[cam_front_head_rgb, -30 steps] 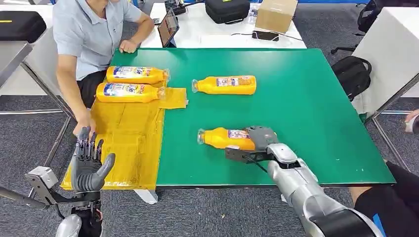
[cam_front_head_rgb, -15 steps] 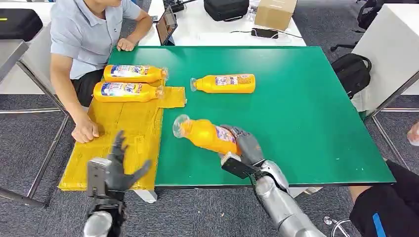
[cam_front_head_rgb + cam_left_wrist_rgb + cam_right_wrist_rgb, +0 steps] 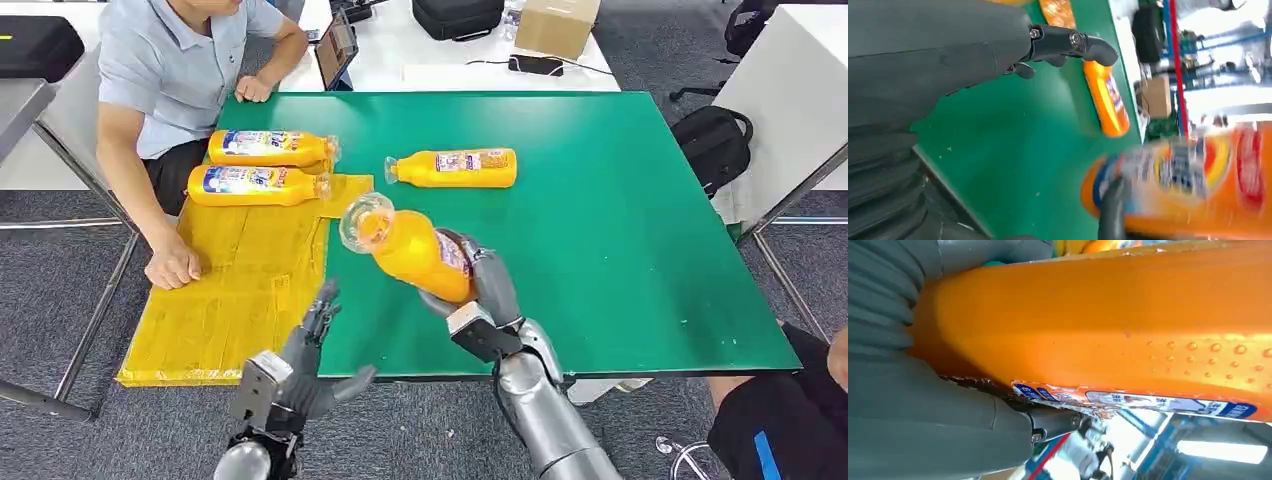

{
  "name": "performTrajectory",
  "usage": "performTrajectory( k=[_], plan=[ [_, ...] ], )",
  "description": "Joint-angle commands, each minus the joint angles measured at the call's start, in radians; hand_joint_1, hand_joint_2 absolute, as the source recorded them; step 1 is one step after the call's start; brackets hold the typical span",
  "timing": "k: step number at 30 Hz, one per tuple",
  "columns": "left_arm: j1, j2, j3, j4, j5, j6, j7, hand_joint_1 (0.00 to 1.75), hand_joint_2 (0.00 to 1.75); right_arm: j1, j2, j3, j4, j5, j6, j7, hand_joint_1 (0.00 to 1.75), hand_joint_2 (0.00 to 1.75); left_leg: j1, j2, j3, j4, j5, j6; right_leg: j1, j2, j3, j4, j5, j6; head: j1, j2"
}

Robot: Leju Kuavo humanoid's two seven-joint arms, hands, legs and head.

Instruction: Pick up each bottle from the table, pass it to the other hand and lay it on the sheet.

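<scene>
My right hand [image 3: 480, 290] grips an orange bottle [image 3: 405, 245] by its lower body and holds it tilted above the green table [image 3: 620, 220], cap end up and to the left. That bottle [image 3: 1108, 315] is seen close up in the right wrist view. My left hand [image 3: 305, 365] hovers at the table's front edge, fingers spread and holding nothing. Its dark fingers [image 3: 1068, 42] and the held bottle [image 3: 1188, 185], blurred, appear in the left wrist view. Two bottles [image 3: 262, 166] lie on the yellow sheet [image 3: 240, 290]. Another bottle [image 3: 452, 168] lies on the green table.
A person [image 3: 175, 70] sits at the table's left side with one hand [image 3: 172, 268] resting on the yellow sheet. A white table behind carries a cardboard box [image 3: 555, 25] and a black case [image 3: 455, 18]. A backpack [image 3: 715, 150] lies on the floor at the right.
My right hand lifted the bottle off the table and brought it left and upward, tilting it. My left hand swung right from beside the sheet toward the table's front edge.
</scene>
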Motion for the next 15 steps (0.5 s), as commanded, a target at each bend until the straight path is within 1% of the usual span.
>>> performTrajectory(
  k=[1,4,5,6,7,9,10,15],
  plan=[
    [-0.071,0.002,-0.027,0.036,0.039,-0.035,0.027,0.00,1.75,-0.024,0.069,0.191,0.110,0.129,-0.026,-0.018,1.75,1.75,0.000,0.003,0.003,-0.001,-0.001,0.001,0.001,0.002,0.002,-0.001,0.000,-0.003,0.000,0.000],
    [-0.087,-0.022,-0.004,0.036,0.058,-0.005,0.050,0.00,1.75,-0.001,0.095,0.272,0.130,0.166,-0.037,-0.030,1.75,1.75,0.001,0.002,0.003,-0.001,-0.001,0.001,0.001,0.000,0.002,-0.001,0.000,-0.002,0.000,0.000],
    [-0.092,-0.025,-0.004,0.033,0.061,0.003,0.049,0.00,1.75,0.000,0.097,0.296,0.135,0.166,-0.030,-0.031,1.75,1.75,0.001,0.002,0.005,-0.001,-0.002,0.001,0.001,0.000,0.004,-0.001,-0.001,-0.003,0.000,0.000],
    [-0.095,-0.027,-0.002,0.033,0.068,0.004,0.051,0.00,1.75,0.002,0.099,0.307,0.139,0.168,-0.029,-0.031,1.75,1.75,0.000,0.001,0.002,-0.001,-0.001,0.001,0.001,0.000,0.002,-0.001,0.000,-0.002,0.000,0.000],
    [-0.098,-0.032,0.004,0.031,0.082,0.003,0.054,0.00,1.75,0.006,0.105,0.316,0.146,0.168,-0.031,-0.029,1.75,1.75,0.000,0.002,0.005,-0.001,-0.001,0.001,0.001,0.000,0.004,-0.001,-0.001,-0.003,0.000,0.000],
    [-0.097,-0.030,0.006,0.020,0.143,-0.019,0.057,0.00,1.75,0.001,0.109,0.344,0.180,0.153,-0.043,-0.027,1.75,1.75,0.000,0.000,0.002,-0.001,0.000,0.001,0.000,-0.001,0.001,-0.001,0.000,-0.002,0.000,0.000],
    [-0.096,-0.029,0.005,0.015,0.150,-0.021,0.056,0.00,1.75,0.002,0.110,0.350,0.190,0.151,-0.052,-0.030,1.75,1.75,0.001,0.001,0.004,-0.001,-0.001,0.001,0.001,-0.001,0.003,-0.001,-0.001,-0.003,0.000,0.000],
    [-0.103,-0.039,0.018,-0.006,0.206,-0.011,0.035,0.00,1.75,0.011,0.118,0.382,0.203,0.120,-0.032,-0.040,1.75,1.75,0.000,0.000,0.002,-0.001,-0.001,0.001,0.001,-0.002,0.002,-0.001,-0.001,-0.002,0.000,0.000]
  ],
)
